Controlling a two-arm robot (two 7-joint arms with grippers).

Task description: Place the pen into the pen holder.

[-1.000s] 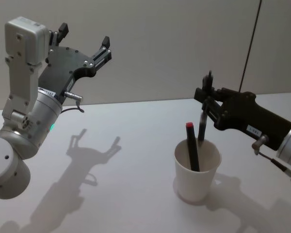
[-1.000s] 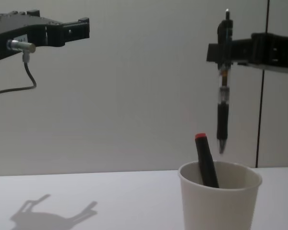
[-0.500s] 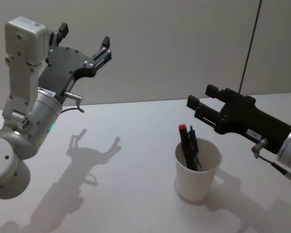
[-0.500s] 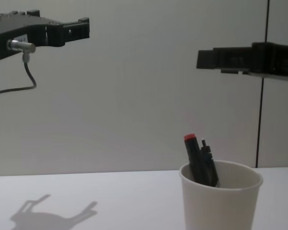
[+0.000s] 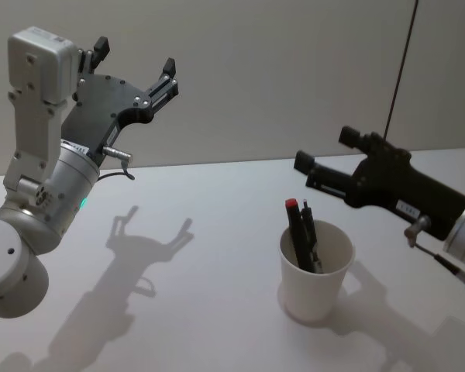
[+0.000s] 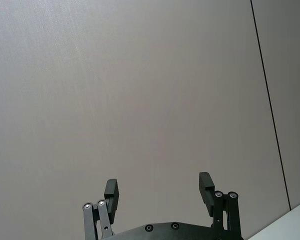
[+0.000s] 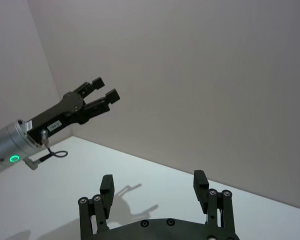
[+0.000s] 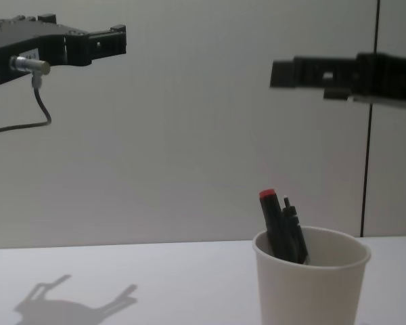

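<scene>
**A:** What sits nearest the camera in the head view?

**B:** A white table [image 5: 217, 232] fills the lower half of the frame. On it, lower right of centre, stands the pen holder [image 5: 315, 273], a wide white paper cup with a rolled rim. It is upright. In the chest view it sits at the bottom right [image 8: 311, 281].

**A:** Where is the pen?

**B:** Inside the cup. A black pen [image 5: 310, 240] leans near the cup's middle, its top sticking above the rim. Right beside it, touching or nearly so, leans a second pen with a red cap [image 5: 296, 229], slightly taller. In the chest view the black pen [image 8: 294, 233] and the red-capped one [image 8: 274, 223] both tilt to the left.

**A:** And the arms?

**B:** The right gripper [image 5: 329, 155] is at middle right in the head view, above and behind the cup, not touching it. Its two black fingers are spread wide and hold nothing. Its own wrist view shows the same wide gap [image 7: 153, 189]. In the chest view it reaches in from the upper right edge [image 8: 287, 73], well above the pens.

**A:** The left one?

**B:** The left gripper [image 5: 136, 66] is raised at upper left in the head view, well apart from the cup. Its fingers are also spread wide and empty, as its wrist view confirms [image 6: 158, 192]. It casts a forked shadow [image 5: 151, 240] on the table at centre left.

**A:** What lies farthest back?

**B:** A plain grey wall [image 5: 279, 70], with a thin dark vertical seam at upper right.
</scene>
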